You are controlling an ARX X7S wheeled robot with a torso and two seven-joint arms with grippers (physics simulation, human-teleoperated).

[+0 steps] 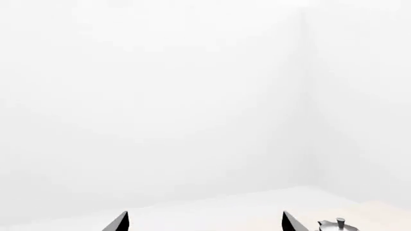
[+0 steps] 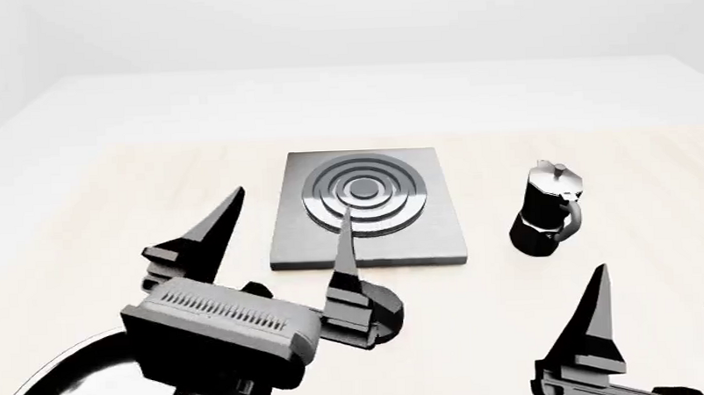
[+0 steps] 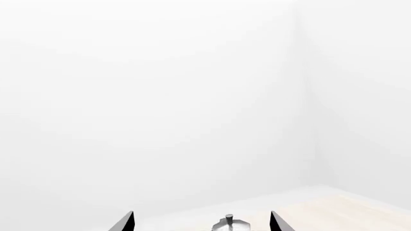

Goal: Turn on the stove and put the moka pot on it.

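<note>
The stove (image 2: 436, 238) is a square grey plate with dark burner rings in the middle of the table. Its round black knob (image 2: 387, 303) sits in front of the plate, partly hidden by my left gripper. The moka pot (image 2: 548, 210) stands upright on the table to the right of the plate. Only its silver lid shows in the left wrist view (image 1: 334, 224) and the right wrist view (image 3: 230, 224). My left gripper (image 2: 292, 204) is open and empty above the plate's near left corner. My right gripper (image 2: 658, 297) is open and empty, nearer than the pot.
A black frying pan (image 2: 49, 388) lies at the near left under my left arm. The pale wooden table (image 2: 117, 197) reaches back to white walls. Both wrist views show mostly white wall.
</note>
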